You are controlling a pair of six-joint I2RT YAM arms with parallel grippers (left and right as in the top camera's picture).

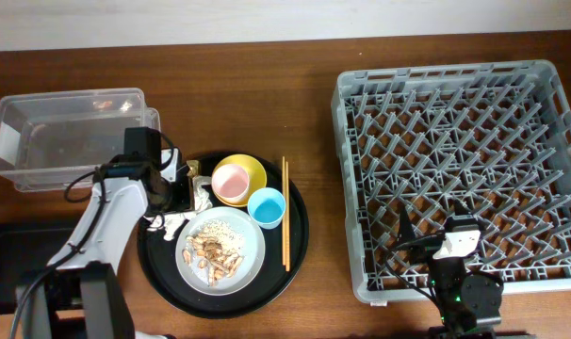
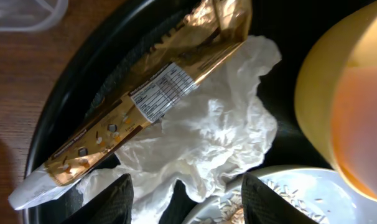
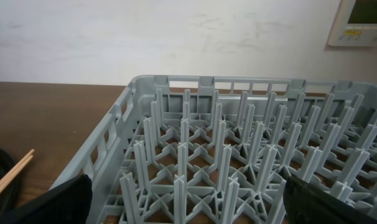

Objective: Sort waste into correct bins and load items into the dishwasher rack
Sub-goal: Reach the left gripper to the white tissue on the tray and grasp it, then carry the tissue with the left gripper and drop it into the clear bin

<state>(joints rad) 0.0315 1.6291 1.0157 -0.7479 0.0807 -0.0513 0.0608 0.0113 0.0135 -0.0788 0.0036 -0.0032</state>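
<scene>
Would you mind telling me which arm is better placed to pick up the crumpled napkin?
Left. The left gripper hangs right over the napkin on the round black tray, fingers open astride it; the right gripper is far off at the dishwasher rack.

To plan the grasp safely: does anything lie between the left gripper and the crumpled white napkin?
Partly. A gold wrapper lies diagonally across the far side of the napkin. The near part, at the left gripper, is uncovered; nothing visible blocks it.
</scene>
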